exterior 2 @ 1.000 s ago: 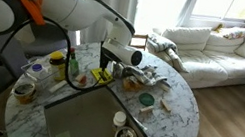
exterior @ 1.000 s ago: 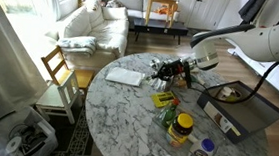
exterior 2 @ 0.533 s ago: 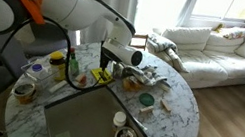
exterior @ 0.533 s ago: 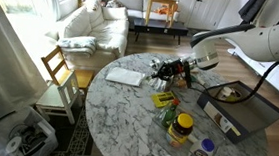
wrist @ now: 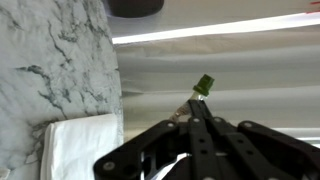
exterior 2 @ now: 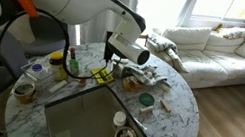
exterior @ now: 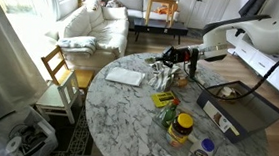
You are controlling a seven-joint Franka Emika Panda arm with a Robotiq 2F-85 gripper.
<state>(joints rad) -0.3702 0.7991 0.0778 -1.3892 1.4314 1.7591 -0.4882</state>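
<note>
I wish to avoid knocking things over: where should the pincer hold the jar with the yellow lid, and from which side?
Probably the round yellow lid of the jar, from straight above: it stands upright, and a green bottle stands close beside it.

Black tool (wrist: 193,106) pinched on small green piece (wrist: 204,84), marble tabletop (wrist: 50,50) at left, white napkin (wrist: 85,148) beneath
</note>
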